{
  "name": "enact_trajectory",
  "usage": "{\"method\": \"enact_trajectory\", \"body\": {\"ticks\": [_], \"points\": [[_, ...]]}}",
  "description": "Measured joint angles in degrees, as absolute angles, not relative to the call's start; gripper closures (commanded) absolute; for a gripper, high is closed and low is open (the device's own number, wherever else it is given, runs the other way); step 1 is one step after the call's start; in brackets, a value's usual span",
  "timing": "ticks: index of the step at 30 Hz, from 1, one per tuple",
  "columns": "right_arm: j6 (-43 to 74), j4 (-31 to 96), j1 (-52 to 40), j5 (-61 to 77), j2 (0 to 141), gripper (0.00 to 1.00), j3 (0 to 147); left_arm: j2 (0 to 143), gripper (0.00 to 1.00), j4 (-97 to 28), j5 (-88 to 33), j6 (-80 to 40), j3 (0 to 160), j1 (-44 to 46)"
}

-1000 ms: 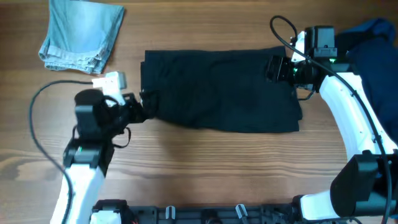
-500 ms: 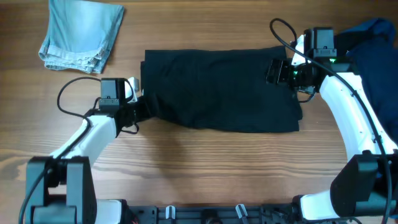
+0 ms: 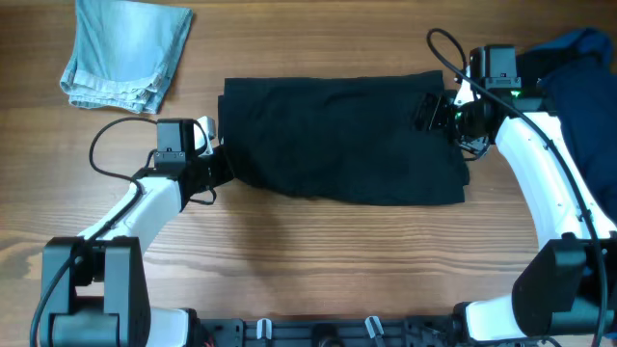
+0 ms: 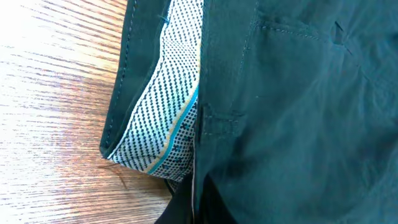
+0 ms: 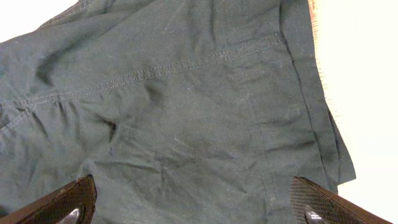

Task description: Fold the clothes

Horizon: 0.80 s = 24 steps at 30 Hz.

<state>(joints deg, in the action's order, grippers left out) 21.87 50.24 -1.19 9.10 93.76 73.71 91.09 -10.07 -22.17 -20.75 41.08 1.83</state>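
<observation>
Dark shorts (image 3: pixel 347 140) lie flat across the middle of the wooden table, waistband to the left. My left gripper (image 3: pixel 224 166) sits at the shorts' left edge, shut on the waistband. In the left wrist view its jaws (image 4: pixel 194 208) are pressed together on the dark cloth (image 4: pixel 298 112), beside the dotted white lining (image 4: pixel 168 118). My right gripper (image 3: pixel 429 111) hovers over the right end of the shorts and is open. In the right wrist view its fingers (image 5: pixel 68 200) stand wide apart above the wrinkled fabric (image 5: pixel 186 112), with nothing between them.
Folded light-blue denim (image 3: pixel 125 53) lies at the back left corner. A dark blue garment (image 3: pixel 583 87) is heaped at the right edge, behind the right arm. Bare wood (image 3: pixel 318 260) runs along the front.
The left arm came down at the shorts' left edge and its jaws have closed on the waistband. The right gripper has shifted slightly toward the front and stays open.
</observation>
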Motion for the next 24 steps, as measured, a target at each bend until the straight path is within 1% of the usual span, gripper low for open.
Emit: {"method": "enact_trajectory", "body": {"ticks": [5,9,10,11,12,13,14,20,24], "points": [[22.26,46.68,-1.19,9.10,93.76,0.00,72.75,91.09,0.96,-11.68,-22.17,-23.29,41.12,0.71],[22.28,39.59,-1.19,8.45,93.76,0.00,72.53,90.85,0.96,-15.51,-20.40,-23.90,41.50,-1.17],[22.28,37.82,-1.19,7.42,93.84,0.00,72.51,90.30,0.80,-16.62,-19.44,-23.92,41.60,-1.34],[22.28,36.47,-1.19,6.61,93.95,0.01,72.51,89.62,0.68,-17.37,-18.65,-23.92,41.65,-1.50],[22.28,35.64,-1.19,5.87,94.19,0.00,72.51,89.03,0.58,-17.58,-17.96,-23.75,41.67,-1.61],[22.28,34.57,-1.19,5.32,94.70,0.00,72.51,88.55,0.37,-17.80,-17.28,-23.81,41.76,-1.65],[22.28,33.30,-1.19,4.82,95.59,0.00,72.51,88.23,0.00,-17.89,-16.82,-23.99,41.82,-1.69],[22.28,25.76,-0.38,4.45,103.96,0.01,72.51,88.05,0.00,-18.68,-15.64,-24.38,42.09,-1.69],[22.24,21.91,0.86,4.95,106.89,0.09,72.51,88.05,0.00,-18.72,-15.44,-24.36,42.09,-1.69]]}}
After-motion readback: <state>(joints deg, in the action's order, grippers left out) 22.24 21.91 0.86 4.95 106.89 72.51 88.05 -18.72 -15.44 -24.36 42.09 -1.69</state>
